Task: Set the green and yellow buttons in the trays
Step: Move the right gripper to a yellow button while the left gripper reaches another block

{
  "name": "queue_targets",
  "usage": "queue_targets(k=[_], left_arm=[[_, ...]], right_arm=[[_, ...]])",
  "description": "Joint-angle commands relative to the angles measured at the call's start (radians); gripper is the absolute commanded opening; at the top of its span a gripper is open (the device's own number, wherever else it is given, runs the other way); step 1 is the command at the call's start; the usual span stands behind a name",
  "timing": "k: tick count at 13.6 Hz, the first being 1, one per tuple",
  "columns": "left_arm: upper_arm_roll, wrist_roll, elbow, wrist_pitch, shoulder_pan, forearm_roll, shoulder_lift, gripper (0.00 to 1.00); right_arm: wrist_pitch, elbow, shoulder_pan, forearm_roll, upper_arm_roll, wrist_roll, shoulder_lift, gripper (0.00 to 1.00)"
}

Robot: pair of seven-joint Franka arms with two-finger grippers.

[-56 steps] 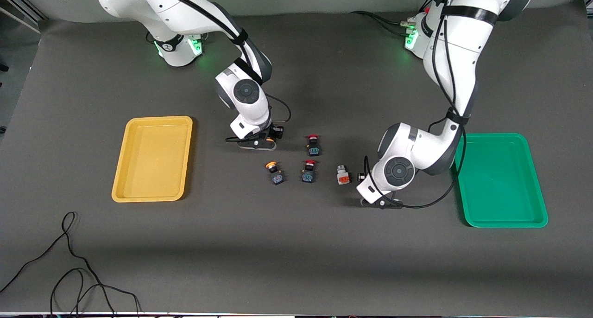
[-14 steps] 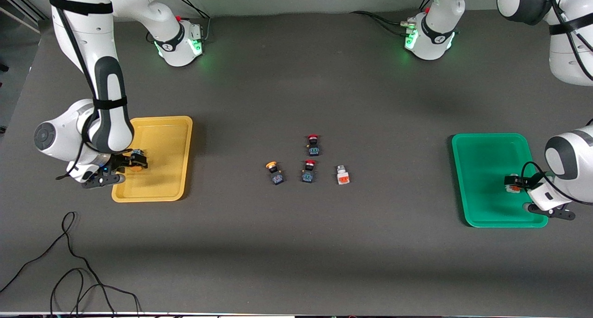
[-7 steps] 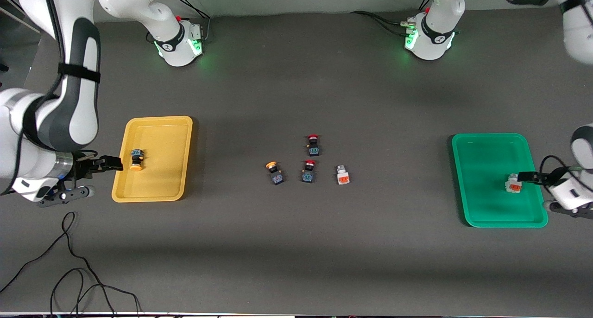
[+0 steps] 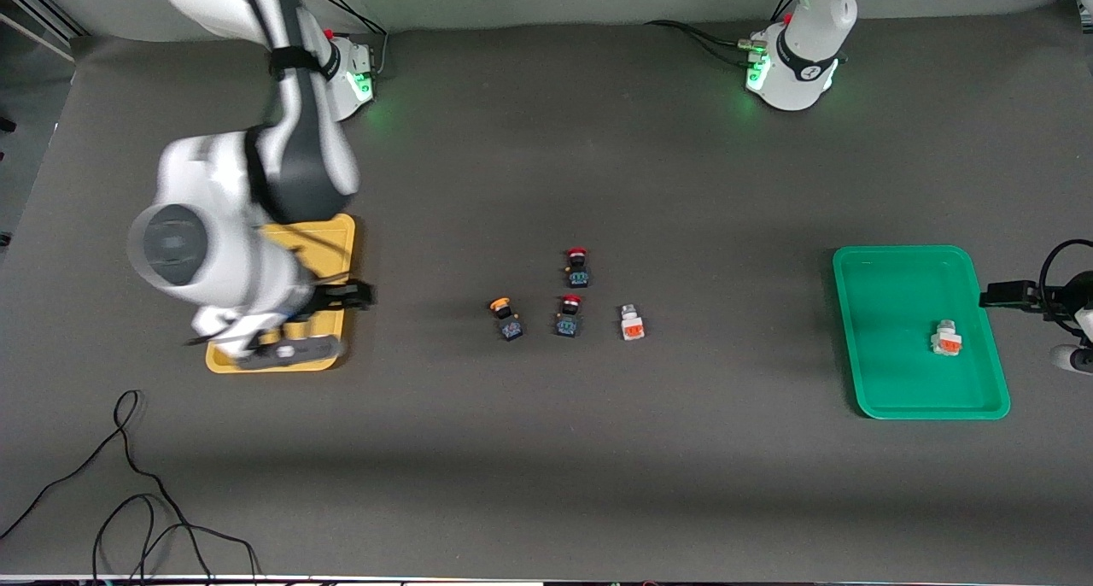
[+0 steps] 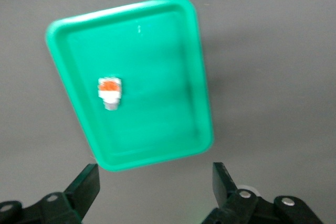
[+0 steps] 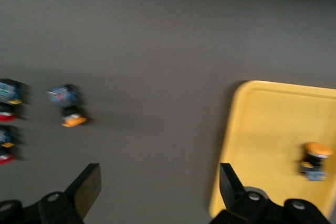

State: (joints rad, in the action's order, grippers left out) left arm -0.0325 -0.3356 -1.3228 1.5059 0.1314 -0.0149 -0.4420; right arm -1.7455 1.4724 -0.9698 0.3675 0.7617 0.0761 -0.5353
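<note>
Front view: right pincer [image 4: 346,295] over yellow tray [image 4: 337,236] edge toward surface middle, fingers apart, empty. Left pincer [image 4: 1003,295] past green tray [image 4: 888,261] at left arm's end, apart, empty. Grey button [image 4: 945,340] in green tray, near pincer. Yellow-cap button [image 4: 505,317], second grey button [image 4: 631,322], two red-cap buttons [image 4: 576,266] mid-surface, well apart from both.

Left wrist view: pincer [image 5: 155,182] apart; grey button [image 5: 109,91] in green tray [image 5: 199,77].

Right wrist view: pincer [image 6: 160,182] apart; yellow-cap button [image 6: 315,160] in yellow tray [image 6: 252,129], another [image 6: 68,106] on surface.
</note>
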Motion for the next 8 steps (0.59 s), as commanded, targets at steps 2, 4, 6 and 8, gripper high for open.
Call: queue_targets(k=[2,4,6,8], left_arm=[[0.127,0.348,0.047,-0.072,-0.058,-0.007,-0.006,0.96],[0.216,0.546,0.039,-0.055,-0.094,-0.007,-0.017,0.97],[0.247,0.709,0.033,-0.001,-0.175,-0.005,-0.041,0.97],[0.247,0.818,-0.005,0.095,-0.255,-0.004,-0.069,0.98]], right_arm=[[-0.100,-0.037,0.016,0.007,-0.168,0.218,-0.026,1.00],[-0.159,-0.037,0.016,0.005,-0.231,0.220,-0.044,1.00],[-0.212,-0.032,0.016,0.005,-0.266,0.208,-0.078,1.00],[-0.274,-0.023,0.016,0.004,-0.300,0.161,-0.119,1.00]])
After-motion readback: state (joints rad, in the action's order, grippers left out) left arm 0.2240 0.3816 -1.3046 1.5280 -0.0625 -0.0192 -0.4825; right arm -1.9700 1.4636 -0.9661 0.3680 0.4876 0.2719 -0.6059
